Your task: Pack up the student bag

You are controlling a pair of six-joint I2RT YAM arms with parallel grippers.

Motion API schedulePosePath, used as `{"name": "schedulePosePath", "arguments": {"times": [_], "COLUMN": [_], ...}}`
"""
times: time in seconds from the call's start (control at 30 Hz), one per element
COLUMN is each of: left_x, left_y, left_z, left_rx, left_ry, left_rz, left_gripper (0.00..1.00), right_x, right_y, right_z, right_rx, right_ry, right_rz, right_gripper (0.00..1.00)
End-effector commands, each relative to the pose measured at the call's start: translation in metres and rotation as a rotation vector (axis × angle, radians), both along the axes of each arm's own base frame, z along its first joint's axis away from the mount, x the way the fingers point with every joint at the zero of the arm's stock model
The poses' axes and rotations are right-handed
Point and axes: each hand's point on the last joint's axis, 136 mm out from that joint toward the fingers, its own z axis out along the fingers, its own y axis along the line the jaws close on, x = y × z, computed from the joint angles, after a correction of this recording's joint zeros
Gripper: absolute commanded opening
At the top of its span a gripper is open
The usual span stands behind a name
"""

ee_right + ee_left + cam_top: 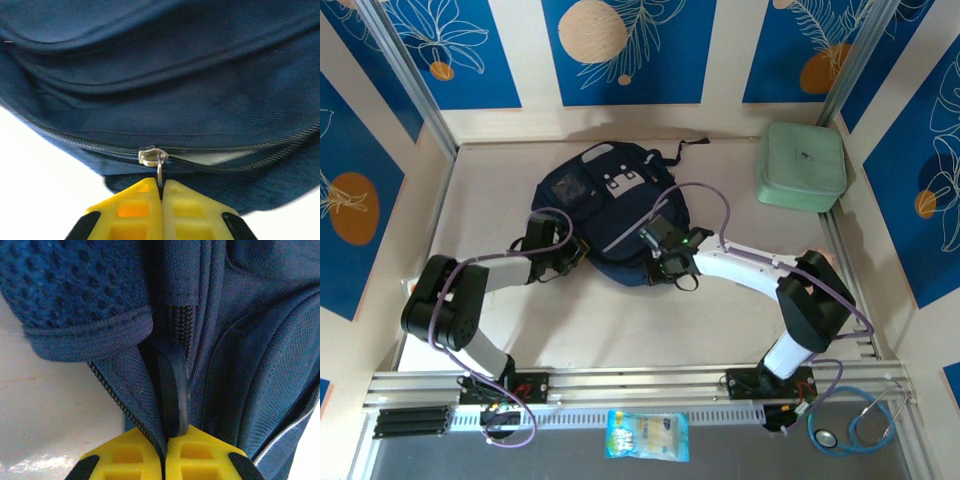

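Yellow-tipped left claw [165,452], at the near-left edge of the student bag [610,195], is closed on the bag's seam at the foot of a black pull loop [172,390]. Right claw [161,200], at the bag's near-right edge, pinches the zip pull [159,172] below its metal slider [152,156]. The zip track runs crosswise to this claw, so the coming pull likely goes sideways. The bag lies on the worktop [620,330] just beyond both claws, long axis pointing away from them. A pale green case [801,165] sits off the bag's far-right.
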Motion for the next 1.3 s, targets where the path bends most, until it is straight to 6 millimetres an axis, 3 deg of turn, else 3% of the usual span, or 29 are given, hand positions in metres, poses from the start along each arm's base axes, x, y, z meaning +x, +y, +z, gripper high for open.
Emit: {"name": "schedulePosePath", "arguments": {"times": [0.0,0.17,0.4,0.53,0.73,1.0,1.27], "left_x": [0.005,0.004,-0.012,-0.029,-0.054,-0.062,-0.051], "left_y": [0.009,0.014,0.037,0.055,0.073,0.059,0.05], "left_z": [-0.001,0.003,0.01,0.019,0.038,0.046,0.031], "left_rx": [0.06,0.095,0.181,0.247,0.286,0.104,0.052], "left_ry": [-0.01,-0.014,0.009,0.037,0.044,0.029,0.067], "left_rz": [-0.011,-0.017,-0.006,0.01,0.051,0.121,0.14], "left_gripper": [0.06,0.12,0.45,0.56,0.6,0.61,0.6], "right_x": [0.008,0.016,0.015,0.021,0.017,-0.004,-0.03], "right_y": [-0.043,-0.042,0.022,0.059,0.116,0.174,0.195], "right_z": [0.003,0.007,0.016,0.03,0.044,0.052,0.051], "right_rx": [-0.144,-0.149,-0.033,0.03,0.142,0.278,0.327], "right_ry": [-0.011,-0.017,-0.045,-0.072,-0.068,-0.02,0.013], "right_rz": [-0.072,-0.086,0.077,0.149,0.248,0.353,0.437], "right_gripper": [0.0,0.0,0.0,0.0,0.0,0.0,0.0]}}
